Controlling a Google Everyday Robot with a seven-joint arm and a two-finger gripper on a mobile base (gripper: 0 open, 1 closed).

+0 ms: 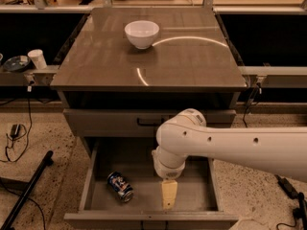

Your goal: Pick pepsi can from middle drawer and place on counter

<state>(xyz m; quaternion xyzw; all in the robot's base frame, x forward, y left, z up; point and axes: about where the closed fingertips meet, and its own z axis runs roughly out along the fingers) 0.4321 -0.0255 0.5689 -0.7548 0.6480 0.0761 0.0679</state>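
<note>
The counter (192, 61) is a glossy grey-brown slab with faint tile lines and a bright curved streak of reflected light across its right half. A white bowl (142, 33) stands upright on it, toward the back and left of centre. Under the slab, a flat grey drawer front (100, 123) with a black bar handle (146, 123) sits shut. Below that, the middle drawer (89, 176) is pulled out toward the camera, its plain floor in view.

The pepsi can (120, 186) lies on its side on the drawer floor, in the left front part, one silver end turned toward the front. The white arm (230, 145) reaches in from the right and bends down into the drawer. The gripper (168, 198) hangs in the drawer just right of the can, tan-coloured, pointing down, apart from the can. Whether it is released or clenched cannot be told from this angle.

The cabinet stands on a speckled stone floor (48, 138). To the left, a black pole (26, 190) slants across the floor near some cables (14, 133). A white paper cup (37, 59) stands on a rail (14, 75) left of the counter.
</note>
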